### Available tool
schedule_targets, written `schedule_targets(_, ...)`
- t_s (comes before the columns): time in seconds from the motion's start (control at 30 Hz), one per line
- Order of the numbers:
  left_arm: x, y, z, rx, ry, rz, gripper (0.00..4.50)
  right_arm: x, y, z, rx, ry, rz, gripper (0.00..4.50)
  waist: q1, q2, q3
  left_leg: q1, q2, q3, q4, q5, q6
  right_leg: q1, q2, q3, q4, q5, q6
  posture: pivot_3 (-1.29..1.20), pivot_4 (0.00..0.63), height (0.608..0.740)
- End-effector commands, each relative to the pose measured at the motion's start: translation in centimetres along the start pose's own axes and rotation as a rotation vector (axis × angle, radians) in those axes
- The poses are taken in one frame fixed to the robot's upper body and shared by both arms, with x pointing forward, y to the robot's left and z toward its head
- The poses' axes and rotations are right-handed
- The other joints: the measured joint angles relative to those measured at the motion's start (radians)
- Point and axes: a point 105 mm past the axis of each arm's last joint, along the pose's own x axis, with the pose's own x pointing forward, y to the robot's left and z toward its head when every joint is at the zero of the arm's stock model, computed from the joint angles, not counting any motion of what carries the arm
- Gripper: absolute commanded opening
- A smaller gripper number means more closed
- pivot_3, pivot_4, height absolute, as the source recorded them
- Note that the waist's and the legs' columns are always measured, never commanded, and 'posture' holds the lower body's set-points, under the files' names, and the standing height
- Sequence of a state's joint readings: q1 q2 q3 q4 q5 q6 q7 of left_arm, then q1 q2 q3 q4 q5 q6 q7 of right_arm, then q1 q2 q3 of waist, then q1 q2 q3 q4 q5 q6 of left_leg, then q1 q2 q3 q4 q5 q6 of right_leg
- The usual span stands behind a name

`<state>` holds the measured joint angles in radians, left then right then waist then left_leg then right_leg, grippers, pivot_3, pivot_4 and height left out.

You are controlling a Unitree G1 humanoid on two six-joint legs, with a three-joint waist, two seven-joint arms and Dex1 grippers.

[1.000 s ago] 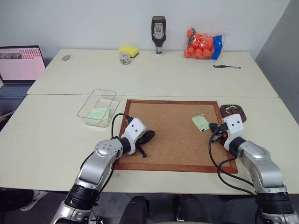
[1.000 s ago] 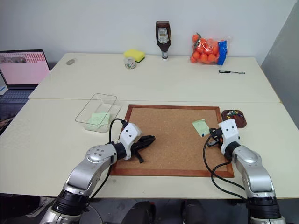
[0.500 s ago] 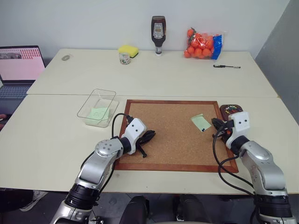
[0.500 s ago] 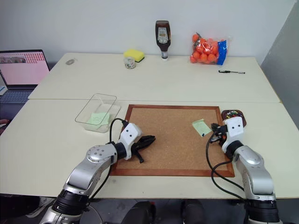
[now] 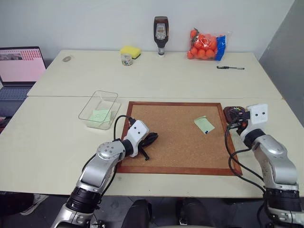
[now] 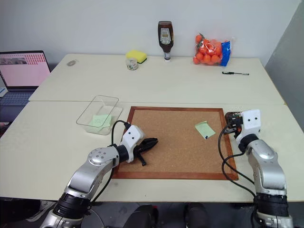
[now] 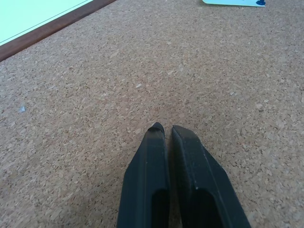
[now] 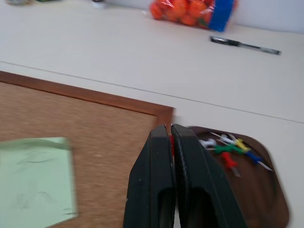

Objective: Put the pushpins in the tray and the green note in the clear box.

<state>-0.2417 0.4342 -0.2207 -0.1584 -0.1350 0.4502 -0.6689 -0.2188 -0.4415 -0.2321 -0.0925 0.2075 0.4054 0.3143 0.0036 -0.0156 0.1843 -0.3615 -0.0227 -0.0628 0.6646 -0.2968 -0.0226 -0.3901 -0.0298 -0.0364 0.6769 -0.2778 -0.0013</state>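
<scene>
The green note (image 5: 204, 124) lies on the corkboard (image 5: 175, 142), with a dark pushpin (image 7: 259, 2) stuck in its corner. My right gripper (image 8: 170, 129) hovers just over the corkboard's corner at the near side of the brown tray (image 8: 259, 202). It is shut, and the red head of a pushpin shows between its tips. Several coloured pins lie in the tray. My left gripper (image 5: 152, 138) rests shut and empty on the cork near the board's left side. The clear box (image 5: 88, 103) stands left of the board with another pale green note (image 5: 99, 115) inside.
At the table's far edge stand a sauce bottle (image 5: 161, 35), a bag of oranges (image 5: 205, 45), a yellow sponge (image 5: 130, 51) and a small jar (image 5: 126, 59). A pen (image 5: 231, 68) lies at the far right, and a laptop (image 5: 21, 66) sits at the left.
My right gripper has moved right and up, from the green note's edge to the tray's near side, staying shut. The left arm has not moved.
</scene>
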Motion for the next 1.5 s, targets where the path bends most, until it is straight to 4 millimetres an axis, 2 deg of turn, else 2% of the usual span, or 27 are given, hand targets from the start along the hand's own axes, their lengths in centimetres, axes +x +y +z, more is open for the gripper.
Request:
schedule_targets(0.03,0.3,-0.9,-1.5,-0.023,0.058,-0.035,0.3,0.7,-2.3,0.6,-0.037,-0.003,-0.083,0.07,0.0,0.0,0.0,0.0,0.0,0.0,0.0,0.0,0.0,0.0,0.0,0.0,0.0,0.0,0.0,0.0,0.15,0.74)
schedule_targets(0.13,0.4,-0.9,-1.4,-0.022,0.056,-0.035,0.3,1.3,-3.9,-0.1,-0.034,0.039,-0.137,0.07,-0.001,0.0,0.0,0.0,0.0,0.001,0.0,0.0,0.0,0.0,0.0,0.001,0.0,0.0,0.0,0.0,0.15,0.74)
schedule_targets(0.2,0.4,-0.8,-1.4,-0.021,0.056,-0.035,0.3,1.5,-4.3,-0.6,-0.025,0.055,-0.148,0.07,0.0,0.0,0.0,0.0,0.0,0.001,0.0,0.0,0.0,0.0,0.0,0.001,0.001,0.001,-0.001,0.0,0.15,0.74)
schedule_targets(0.33,0.4,-0.8,-1.4,-0.02,0.056,-0.036,0.3,1.8,-4.2,-1.2,-0.024,0.074,-0.141,0.73,0.001,0.0,0.0,0.0,0.0,0.001,0.0,0.0,0.0,0.0,0.0,0.0,0.0,0.002,-0.003,0.0,0.15,0.74)
schedule_targets(0.53,0.4,-0.8,-1.4,-0.02,0.056,-0.036,0.3,1.9,-4.0,-2.0,-0.031,0.107,-0.141,2.06,0.001,0.0,0.0,0.0,0.0,0.001,0.0,0.0,0.001,0.0,0.0,0.001,0.001,0.001,-0.002,0.0,0.15,0.74)
schedule_targets(0.9,0.5,-0.8,-1.4,-0.014,0.054,-0.038,0.3,1.3,-3.8,-2.4,0.006,0.119,-0.143,2.06,0.001,0.0,0.0,0.0,0.0,0.001,0.0,0.0,0.001,0.0,0.0,0.001,0.001,0.001,-0.002,0.0,0.15,0.74)
schedule_targets(1.07,0.6,-0.7,-1.3,-0.01,0.051,-0.039,0.3,0.6,-3.6,-0.4,-0.004,0.017,-0.137,2.06,0.003,0.001,0.0,0.0,0.0,0.001,0.0,0.0,0.001,0.0,0.0,0.001,0.001,0.001,-0.001,0.0,0.15,0.74)
schedule_targets(1.17,0.6,-0.7,-1.4,-0.009,0.053,-0.04,0.3,-0.6,-1.3,1.7,-0.045,-0.076,-0.009,2.06,0.006,0.001,0.0,0.0,0.0,0.001,0.0,0.0,0.001,0.0,-0.001,0.001,0.001,0.0,0.0,0.0,0.15,0.74)
schedule_targets(1.3,0.6,-0.6,-1.4,-0.006,0.053,-0.042,0.3,-2.0,1.8,2.7,-0.08,-0.119,0.145,2.06,0.006,0.001,-0.001,0.0,0.0,0.0,0.0,0.0,0.001,0.0,-0.001,0.0,0.0,0.0,0.001,0.0,0.15,0.74)
schedule_targets(1.43,0.6,-0.6,-1.5,-0.005,0.054,-0.043,0.3,-2.8,6.4,2.2,-0.083,-0.098,0.323,2.06,0.006,0.001,-0.001,0.0,0.0,0.0,0.0,0.001,0.001,0.001,-0.001,0.0,0.0,0.001,0.002,0.0,0.15,0.74)
schedule_targets(1.5,0.6,-0.6,-1.5,-0.004,0.054,-0.045,0.3,-2.9,7.6,1.5,-0.077,-0.072,0.366,2.06,0.005,0.001,-0.001,0.0,0.0,-0.001,0.0,0.001,0.001,0.001,0.0,-0.001,0.0,0.001,0.001,0.0,0.15,0.74)
